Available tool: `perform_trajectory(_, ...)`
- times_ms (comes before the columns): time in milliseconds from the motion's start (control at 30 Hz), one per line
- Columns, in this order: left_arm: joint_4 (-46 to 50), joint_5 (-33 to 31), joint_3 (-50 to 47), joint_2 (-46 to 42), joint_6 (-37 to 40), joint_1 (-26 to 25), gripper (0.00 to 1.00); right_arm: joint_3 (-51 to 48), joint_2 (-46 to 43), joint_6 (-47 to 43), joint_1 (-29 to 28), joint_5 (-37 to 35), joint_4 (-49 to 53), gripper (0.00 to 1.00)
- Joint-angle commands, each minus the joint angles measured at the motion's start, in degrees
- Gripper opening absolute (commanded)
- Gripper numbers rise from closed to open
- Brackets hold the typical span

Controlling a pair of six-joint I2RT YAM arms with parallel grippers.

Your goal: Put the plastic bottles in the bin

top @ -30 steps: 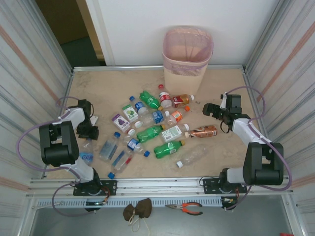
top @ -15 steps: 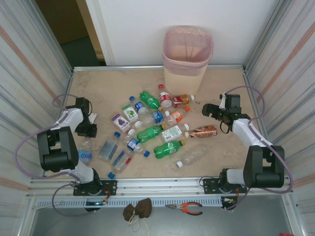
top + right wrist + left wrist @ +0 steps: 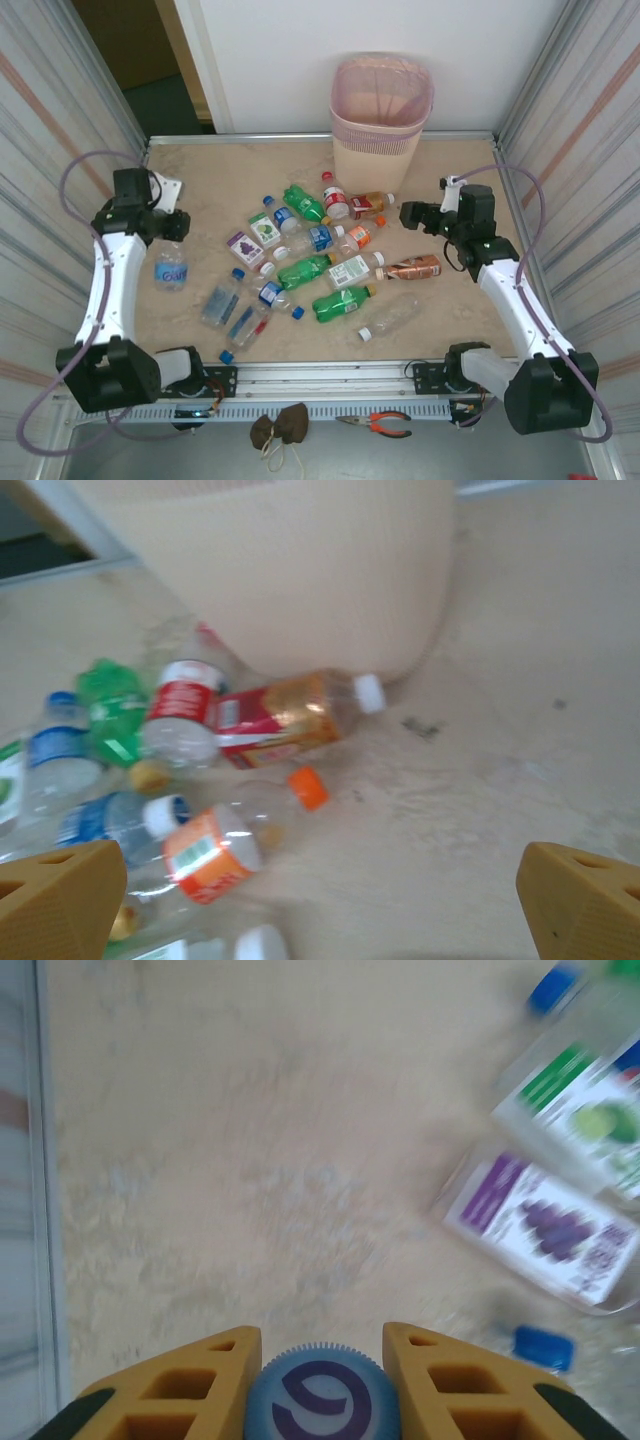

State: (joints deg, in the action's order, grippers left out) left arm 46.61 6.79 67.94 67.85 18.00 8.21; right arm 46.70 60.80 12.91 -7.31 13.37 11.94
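Left gripper (image 3: 322, 1352): clamped on the blue-capped bottle (image 3: 322, 1405), its cap between the fingers.
Right gripper (image 3: 320, 900): spread wide, empty; brown-orange bottle (image 3: 290, 715) ahead, beside the bin (image 3: 300, 570).

Left arm (image 3: 105, 285): runs up left side of frame, wrist bent inward at upper left. Left pincer (image 3: 168, 226) (image 3: 320, 1338): clamped on bottle (image 3: 322, 1405) cap, yellow fingers (image 3: 205, 1380) pressed either side. Right arm (image 3: 510, 300): runs up right side, forearm angled toward centre. Right pincer (image 3: 408, 215) (image 3: 320, 890): spread wide, tips at lower corners of wrist view.
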Motion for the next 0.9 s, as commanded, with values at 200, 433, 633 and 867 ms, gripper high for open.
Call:
perform_trajectory(200, -14.39, 33.92, 3.56, -9.18, -10.53, 0.25, 0.08, 6.5, -1.66, -7.51, -8.38, 17.92, -5.22, 1.0)
perform_trajectory(433, -40.02, 50.69, -0.63, -11.91, -22.52, -5.18, 0.02, 10.12, -0.03, -10.04, -16.92, 27.22, -8.39, 1.0)
perform_trajectory(633, -44.55, 55.92, 2.51, -10.43, -20.23, -15.19, 0.02, 13.94, 1.79, -10.97, -24.13, 31.29, -11.57, 0.99)
perform_trajectory(867, -45.47, 57.24, 7.07, -8.16, -15.72, -26.63, 0.02, 19.43, 5.28, -11.33, -31.17, 32.93, -12.05, 0.99)
